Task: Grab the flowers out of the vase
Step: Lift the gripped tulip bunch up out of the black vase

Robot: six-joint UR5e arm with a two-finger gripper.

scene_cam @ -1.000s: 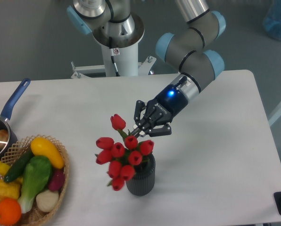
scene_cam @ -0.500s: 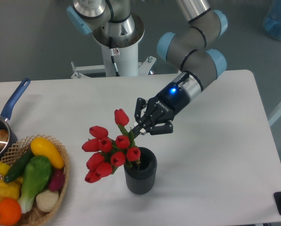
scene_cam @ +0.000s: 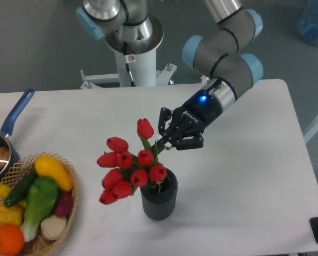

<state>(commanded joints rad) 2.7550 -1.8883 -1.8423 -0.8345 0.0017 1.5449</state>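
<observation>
End effector seemingly pinched closed on the flowers' stems.

One vase, about nine red tulip buds, one wicker basket, one saucepan.

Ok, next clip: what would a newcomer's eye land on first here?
Probably the flowers, a bright red bunch leaning left out of the dark ribbed vase near the table's front middle. Just above it, the claw is shut on a stem, with a blue light glowing on the wrist behind. At the front left corner sits a wicker basket of colourful vegetables.
</observation>
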